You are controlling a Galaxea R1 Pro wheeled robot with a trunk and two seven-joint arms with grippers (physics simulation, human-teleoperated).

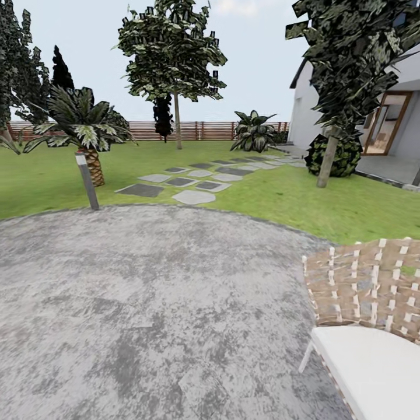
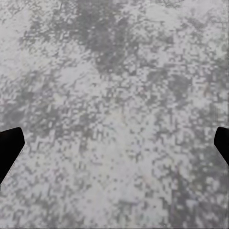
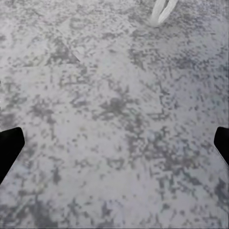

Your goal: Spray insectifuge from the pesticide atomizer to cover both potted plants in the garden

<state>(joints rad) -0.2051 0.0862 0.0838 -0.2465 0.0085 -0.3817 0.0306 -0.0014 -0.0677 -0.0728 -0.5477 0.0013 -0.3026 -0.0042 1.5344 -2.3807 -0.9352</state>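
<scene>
I am in the garden, looking over the round mottled grey patio (image 1: 146, 303) toward the green lawn (image 1: 356, 204). The pesticide atomizer and the potted plants are out of view. My left gripper (image 2: 114, 148) hangs open over bare paving, its dark fingertips (image 2: 9, 148) far apart at the frame's edges. My right gripper (image 3: 114, 148) is open too, over the same paving, with nothing between its fingers.
A woven chair (image 1: 367, 286) with a white seat stands close at the right; its white leg (image 3: 161, 12) shows in the right wrist view. A grey bollard lamp (image 1: 87, 181) and a palm (image 1: 87, 131) stand at the patio's far left edge. Stepping stones (image 1: 192, 184) lead toward the house (image 1: 396, 116) and fence (image 1: 204, 129).
</scene>
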